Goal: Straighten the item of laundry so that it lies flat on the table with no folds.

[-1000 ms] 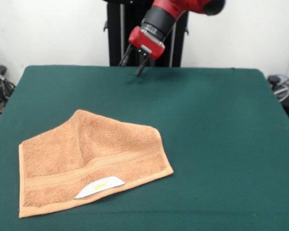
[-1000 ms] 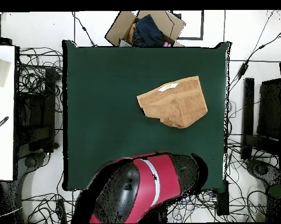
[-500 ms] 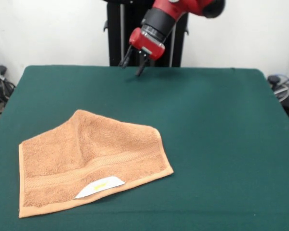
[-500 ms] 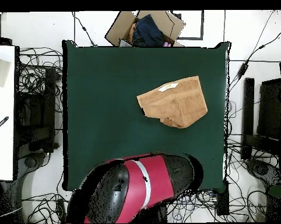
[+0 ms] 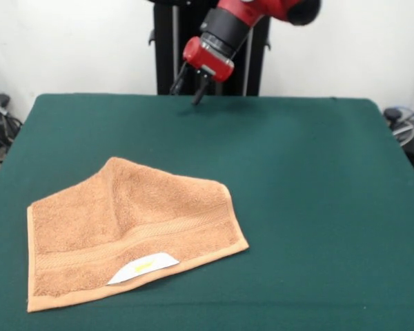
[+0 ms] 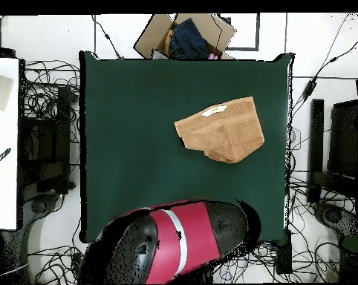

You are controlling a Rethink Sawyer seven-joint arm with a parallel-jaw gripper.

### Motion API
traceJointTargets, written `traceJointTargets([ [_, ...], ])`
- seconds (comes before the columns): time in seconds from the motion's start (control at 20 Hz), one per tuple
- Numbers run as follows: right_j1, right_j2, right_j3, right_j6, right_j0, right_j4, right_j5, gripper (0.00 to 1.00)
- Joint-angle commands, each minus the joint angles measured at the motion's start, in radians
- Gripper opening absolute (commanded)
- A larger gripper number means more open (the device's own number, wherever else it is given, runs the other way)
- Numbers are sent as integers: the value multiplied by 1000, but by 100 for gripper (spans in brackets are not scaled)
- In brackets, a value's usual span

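The orange-tan terry towel (image 5: 127, 231) lies on the dark green table (image 5: 303, 179) at the near left in the front view. Its far corner is folded over, giving it a slanted top edge. A woven band runs near its front edge, with a white label with a yellow mark (image 5: 145, 267). In the overhead view the towel (image 6: 220, 129) lies right of the table's (image 6: 137, 133) centre. My gripper (image 5: 187, 90) hangs open and empty above the table's far edge, well apart from the towel. In the overhead view the arm (image 6: 174, 243) covers the gripper.
An open cardboard box with dark cloth (image 6: 186, 35) stands beyond the table's top edge in the overhead view. Cables and equipment surround the table. The black pedestal (image 5: 167, 48) stands behind the far edge.
The arm has shifted a little. In the overhead view it has swung left. The towel has not moved.
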Motion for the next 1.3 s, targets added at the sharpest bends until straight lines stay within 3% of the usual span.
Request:
traceJointTargets([
  [0.05,-57,-95,105,-317,19,182,-240,100],
  [0.35,-136,-104,114,-382,21,229,-300,100],
  [0.75,-53,-141,55,-305,72,177,-290,100],
  [1.3,-26,-185,-51,-398,83,169,-346,100],
])
